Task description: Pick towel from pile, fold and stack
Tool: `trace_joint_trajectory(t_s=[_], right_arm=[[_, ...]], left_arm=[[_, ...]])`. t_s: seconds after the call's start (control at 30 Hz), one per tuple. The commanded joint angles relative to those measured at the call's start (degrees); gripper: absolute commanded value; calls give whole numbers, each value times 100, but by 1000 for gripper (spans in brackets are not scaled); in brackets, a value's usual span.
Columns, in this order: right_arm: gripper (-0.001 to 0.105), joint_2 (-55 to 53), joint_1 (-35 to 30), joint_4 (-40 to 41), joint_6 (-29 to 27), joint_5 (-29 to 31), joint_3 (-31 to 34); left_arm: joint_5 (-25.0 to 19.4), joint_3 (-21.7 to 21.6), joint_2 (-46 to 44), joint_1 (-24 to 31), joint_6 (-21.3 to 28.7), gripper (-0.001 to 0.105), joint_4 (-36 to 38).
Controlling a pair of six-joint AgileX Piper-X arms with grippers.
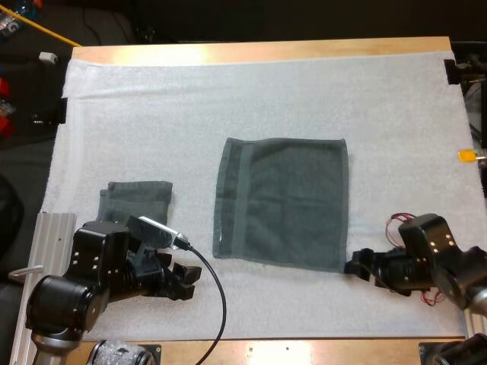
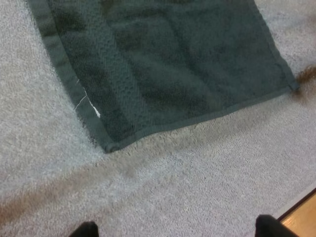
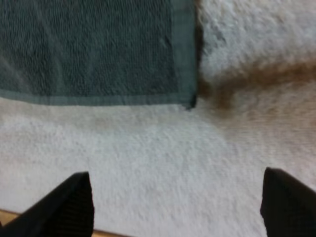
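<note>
Lying flat and squared on the white mat (image 1: 152, 106), the spread towel (image 1: 281, 201) sits between the two claws. I judge that layout suits a fold, since each near corner gets a claw of its own. The left claw (image 1: 189, 280) sits high over the mat, released, its fingers (image 2: 85, 230) wide apart with nothing between them. The towel's near left corner (image 2: 109, 146) lies straight ahead of it, a pale thread (image 2: 89, 102) loose on the hem close by. The right claw (image 1: 354, 265) is also released, its fingers (image 3: 74, 203) well clear of the cloth, and the near right corner (image 3: 189, 102) lies just ahead of it. A smaller folded towel (image 1: 137, 201) rests on the mat off the left claw's outer side, well apart from the spread one. It is probably parked there as the base of the stack, out of the folding area. Behind both claws runs the worktop (image 1: 304, 351). The step in hand looks like the approach to pinch both corners; the risk is catching the mat's pile along with the hem.
</note>
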Motion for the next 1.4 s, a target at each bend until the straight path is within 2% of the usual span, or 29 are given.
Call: trace_joint_trajectory(t_s=[0.0,0.13,0.33,0.53,0.6,0.93,0.97,1.07,1.13,1.17,1.2,1.37], right_arm=[[69,165,3,-246,57,-173,-5],[69,735,3,-706,194,-414,-5],[68,1475,3,-1008,306,-414,-5],[48,2024,3,-1439,520,-452,-5],[44,2136,3,-1541,531,-461,-5],[43,2468,3,-1851,616,-533,-5],[40,2480,3,-1851,615,-533,-5],[24,2489,3,-1856,615,-533,-5],[7,2489,3,-1868,612,-533,-5],[3,2489,3,-1867,603,-533,-5],[0,2489,3,-1867,577,-533,-5],[0,2408,3,-1817,406,-492,-5]], left_arm=[[-26,-15,-17,10,-72,61,-91],[-26,-15,-17,10,-72,61,-91],[-26,-15,-17,10,-72,61,-91],[-26,-15,-17,10,-72,61,-91],[-26,-15,-17,10,-72,61,-91],[-26,-15,-17,10,-72,61,-91],[-26,-15,-17,10,-72,61,-91],[-26,-15,-17,10,-72,61,-91],[-26,-15,-17,10,-72,61,-91],[-26,-15,-11,10,-72,61,-91],[-26,-15,8,10,-72,61,-95],[-26,-15,176,10,12,61,-110]])
